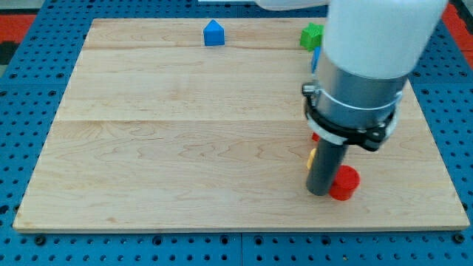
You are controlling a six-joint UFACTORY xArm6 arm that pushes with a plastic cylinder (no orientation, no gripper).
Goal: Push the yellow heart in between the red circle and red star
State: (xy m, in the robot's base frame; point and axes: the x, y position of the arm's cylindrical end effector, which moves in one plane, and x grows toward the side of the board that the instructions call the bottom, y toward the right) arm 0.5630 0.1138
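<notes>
Nearest the camera is the red circle (344, 182), a low red cylinder sitting near the bottom edge of the wooden board (185, 148), touching or just beside my tip (318, 193) on the tip's right in the view. No jaws on this rig, so nothing to call clenched or released: just the dark rod, tip down on the board.

Yellow heart (311, 157): only a thin yellow sliver shows, at the rod's left edge, a bit above the tip (shape can't be confirmed from this bit; mostly hidden behind the rod). Another small red piece (315, 137) peeks out just above the yellow, under the arm's collar; prob. the red star, but too little visible to tell the shape.

Well above the tip, twd the view's top: green block (311, 35) near the board's top edge, partly cut off by the arm body; a blue sliver (315, 59) just below it, at the arm's left edge. Blue house-shaped block (213, 33) sits far up and left of the tip, apart from the rest.
</notes>
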